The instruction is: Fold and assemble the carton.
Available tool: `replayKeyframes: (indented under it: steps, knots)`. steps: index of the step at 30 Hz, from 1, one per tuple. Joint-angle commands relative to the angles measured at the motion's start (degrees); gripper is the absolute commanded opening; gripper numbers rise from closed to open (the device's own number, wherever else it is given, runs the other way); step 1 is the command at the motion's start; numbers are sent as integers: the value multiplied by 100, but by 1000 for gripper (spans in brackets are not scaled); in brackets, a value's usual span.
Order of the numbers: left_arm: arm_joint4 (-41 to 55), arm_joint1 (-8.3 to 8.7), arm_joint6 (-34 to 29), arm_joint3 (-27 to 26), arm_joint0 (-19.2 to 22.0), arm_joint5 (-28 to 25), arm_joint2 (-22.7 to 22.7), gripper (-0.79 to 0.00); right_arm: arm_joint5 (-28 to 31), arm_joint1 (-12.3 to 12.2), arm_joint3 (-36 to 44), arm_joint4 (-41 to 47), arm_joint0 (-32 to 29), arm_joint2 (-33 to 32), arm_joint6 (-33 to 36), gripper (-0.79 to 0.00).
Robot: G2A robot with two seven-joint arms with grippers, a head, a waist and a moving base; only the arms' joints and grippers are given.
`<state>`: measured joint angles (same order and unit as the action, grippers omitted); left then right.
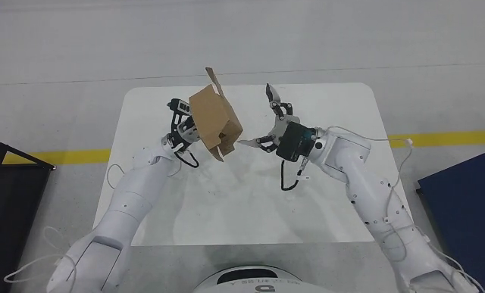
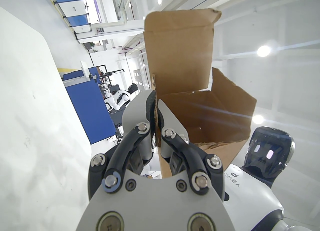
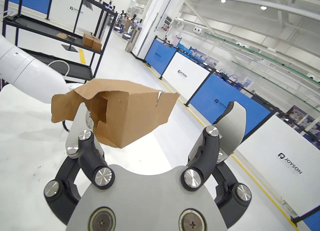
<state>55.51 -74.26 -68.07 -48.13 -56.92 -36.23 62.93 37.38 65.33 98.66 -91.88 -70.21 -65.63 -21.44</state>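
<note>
A brown carton (image 1: 215, 120) is held tilted in the air above the white table (image 1: 250, 210), with loose flaps sticking out at both ends. My left gripper (image 2: 156, 114) is shut on one wall of the carton (image 2: 190, 106), whose open inside faces the left wrist camera. My right gripper (image 1: 261, 115) stands open just to the right of the carton, one fingertip (image 1: 248, 143) close to its lower corner. In the right wrist view the carton (image 3: 125, 114) hangs in front of my open right gripper (image 3: 155, 119), nothing between the fingers.
The white table carries nothing else. A yellow floor line (image 1: 76, 155) runs behind it. A black rack (image 1: 19, 194) stands at the left and a blue panel (image 1: 455, 202) at the right.
</note>
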Motion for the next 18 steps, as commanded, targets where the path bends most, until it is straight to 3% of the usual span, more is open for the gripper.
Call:
replayKeyframes:
  steps: [1,8,18]
  knots:
    - [-49,-4,4,-18,1,-4,27,-785,271,-20,-93,-116,75,-2,273,0]
    - [-248,-30,56,-90,-36,-56,58,-785,488,0,-58,-189,255,245,1007,0]
    - [-297,-59,13,-106,-60,-13,135,-785,490,32,-28,-187,382,489,1432,0]
